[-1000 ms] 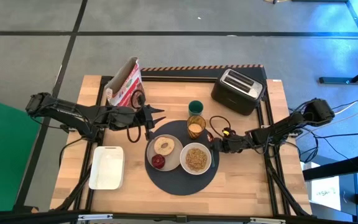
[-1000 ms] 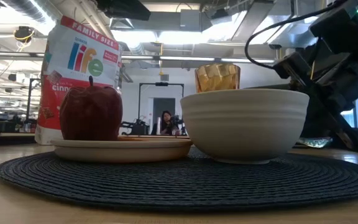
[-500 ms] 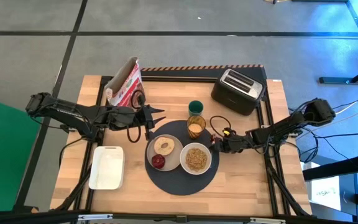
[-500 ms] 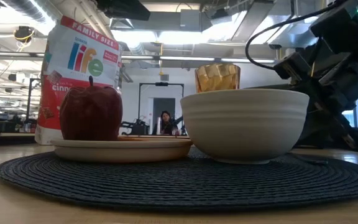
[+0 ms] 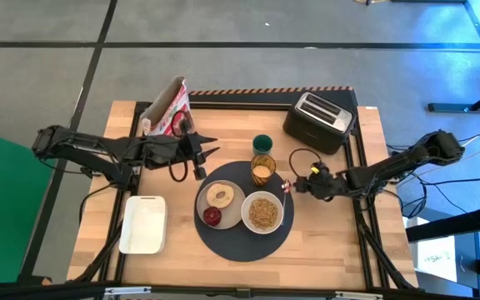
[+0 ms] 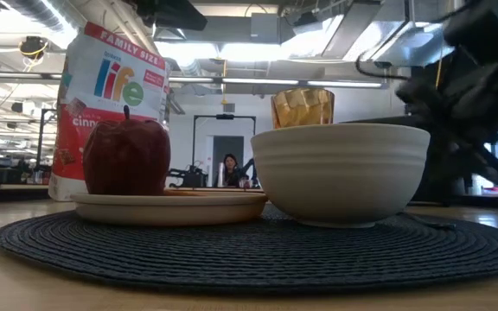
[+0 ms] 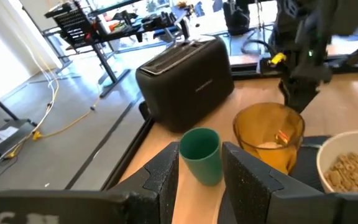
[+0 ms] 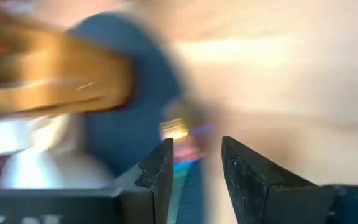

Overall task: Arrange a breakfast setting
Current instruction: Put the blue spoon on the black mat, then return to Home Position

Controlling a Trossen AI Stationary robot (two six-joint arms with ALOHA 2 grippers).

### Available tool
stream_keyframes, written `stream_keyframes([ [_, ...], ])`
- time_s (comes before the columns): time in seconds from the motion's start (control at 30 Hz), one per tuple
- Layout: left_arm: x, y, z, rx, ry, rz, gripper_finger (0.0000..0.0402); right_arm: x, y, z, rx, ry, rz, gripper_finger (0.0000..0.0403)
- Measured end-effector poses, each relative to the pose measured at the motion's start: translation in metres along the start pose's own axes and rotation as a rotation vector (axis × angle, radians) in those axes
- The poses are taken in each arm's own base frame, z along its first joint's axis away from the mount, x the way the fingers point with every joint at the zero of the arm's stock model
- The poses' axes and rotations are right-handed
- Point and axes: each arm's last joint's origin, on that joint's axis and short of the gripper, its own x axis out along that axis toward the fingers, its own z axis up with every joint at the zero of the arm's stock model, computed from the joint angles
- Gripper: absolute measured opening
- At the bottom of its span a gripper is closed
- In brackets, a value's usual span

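On the wooden counter point(image 5: 323, 242) lay a large dark grey round mat point(image 5: 244, 243) of ribbed woven cord. A beige plate point(image 5: 221, 210) sat on its left part, carrying a toasted round point(image 5: 219, 195) with a pale middle and a dark red apple point(image 5: 212, 217) with a short stem just beside it. A white bowl point(image 5: 262, 212) full of tan cereal stood on the mat, touching the plate's right edge. An amber glass point(image 5: 262, 169) with faceted sides stood at the mat's far rim, and a small green cup point(image 5: 262, 143) stood just beyond it on bare wood. The left hand point(image 5: 210, 152) hovered left of the cup, its fingers spread and empty. The right hand point(image 5: 292, 186) hung by the mat's right edge near the glass, fingers parted around nothing.
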Motion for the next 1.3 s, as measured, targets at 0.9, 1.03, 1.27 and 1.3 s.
stream_keyframes([
  [0.9,0.005,0.010,-0.001,-0.032,0.008,0.046,0.0116,0.029,-0.009,-0.009,-0.048,-0.091,-0.093,0.0123],
  [1.03,0.005,0.010,-0.001,-0.031,0.008,0.046,0.0116,0.024,-0.007,-0.007,-0.036,-0.085,-0.078,0.0123],
  [1.27,-0.008,0.023,0.012,-0.068,-0.053,0.057,0.0116,-0.015,0.038,0.009,-0.184,-0.209,0.039,0.0123],
  [1.3,-0.012,0.028,0.016,-0.081,-0.074,0.056,0.0116,-0.025,0.047,0.013,-0.251,-0.232,0.051,0.0123],
])
